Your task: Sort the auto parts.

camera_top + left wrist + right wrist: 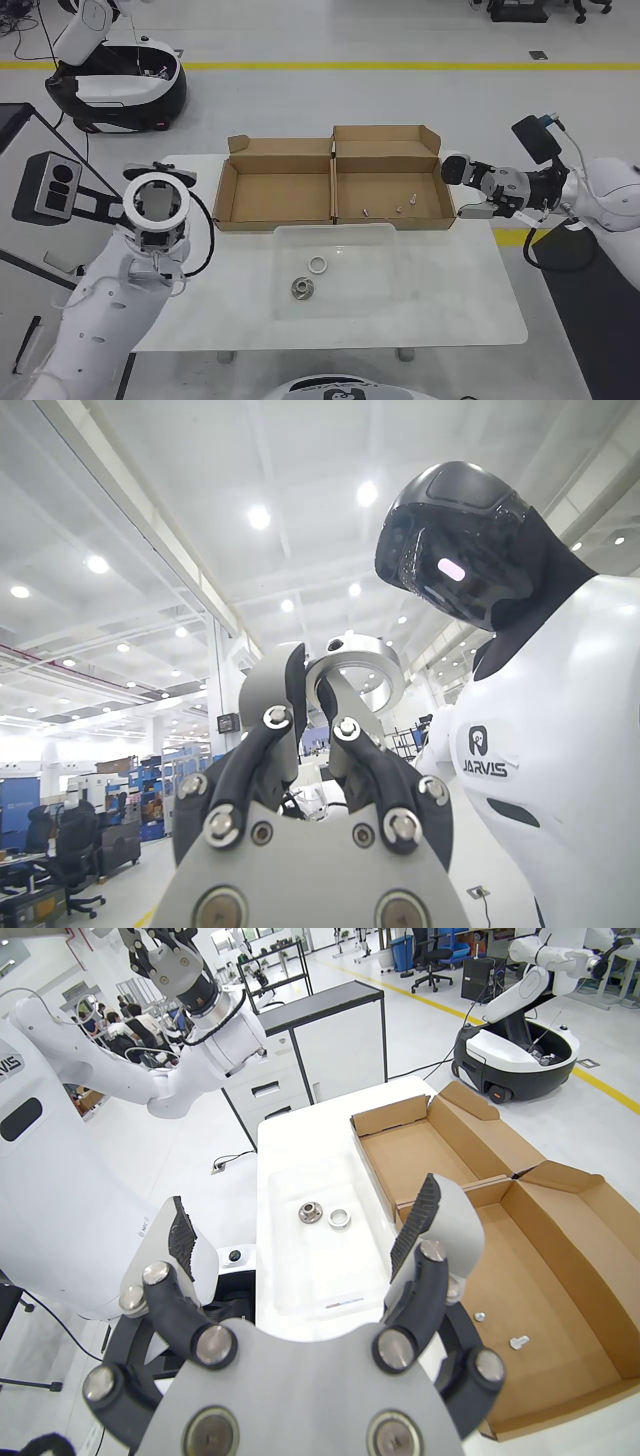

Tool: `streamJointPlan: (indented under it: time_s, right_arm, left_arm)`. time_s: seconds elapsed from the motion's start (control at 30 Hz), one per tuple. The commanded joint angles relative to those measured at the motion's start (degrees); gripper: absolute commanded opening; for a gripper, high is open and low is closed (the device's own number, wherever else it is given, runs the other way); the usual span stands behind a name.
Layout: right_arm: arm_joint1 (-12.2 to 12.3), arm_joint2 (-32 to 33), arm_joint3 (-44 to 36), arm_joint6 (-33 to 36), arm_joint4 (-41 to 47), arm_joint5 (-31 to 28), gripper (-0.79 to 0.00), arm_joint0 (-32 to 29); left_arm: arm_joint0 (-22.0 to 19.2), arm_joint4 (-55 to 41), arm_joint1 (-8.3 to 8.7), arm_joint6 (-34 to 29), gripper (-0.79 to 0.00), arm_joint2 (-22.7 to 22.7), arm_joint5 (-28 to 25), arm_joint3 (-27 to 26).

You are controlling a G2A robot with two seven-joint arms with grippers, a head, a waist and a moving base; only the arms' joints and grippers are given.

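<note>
With left pincer (310, 680) pinching a metal ring (365, 647), right pincer (305, 1198) gaping empty: has boxed three bolts (399, 209). Leaves hub (303, 288) and collar (317, 264) in tray (420, 300).

a white table (480, 300) stands on a pale floor. beyond its far left corner sits a black-and-white wheeled machine (120, 90), and a yellow floor line (400, 66) runs past the far edge. a white cabinet (340, 1048) with a dark top stands off the left edge; black office chairs (75, 840) sit farther back
</note>
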Motion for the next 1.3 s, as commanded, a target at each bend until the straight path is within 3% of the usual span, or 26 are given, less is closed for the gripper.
streamJointPlan:
  time_s: [0.0,0.57,0.67,0.8,1.03,1.27]
  right_arm:
    - [0.0,0.0,0.0,0.0,0.0,0.0,0.0,0.0]
    - [0.0,0.0,0.0,0.0,0.0,0.0,0.0,0.0]
    - [0.0,0.0,0.0,0.0,0.0,0.0,0.0,0.0]
    - [0.0,0.0,0.0,0.0,0.0,0.0,0.0,0.0]
    - [0.0,0.0,0.0,0.0,0.0,0.0,0.0,0.0]
    - [0.0,0.0,0.0,0.0,0.0,0.0,0.0,0.0]
  left_arm:
    - [-0.1,1.3,0.0,0.0,-0.785,-0.3,0.0,-0.5]
    - [-0.1,1.4,-0.01,0.0,-0.785,-0.4,0.0,-0.6]
    - [0.8,-0.6,-0.25,-2.1,-0.785,0.1,2.7,-0.5]
    - [-0.2,-2.0,-0.49,-10.2,-0.785,1.2,6.3,0.2]
    - [-6.1,-5.3,-1.14,-26.1,-0.785,4.6,11.7,4.4]
    - [-9.0,-5.0,-0.9,-46.8,-0.785,6.5,15.4,8.3]
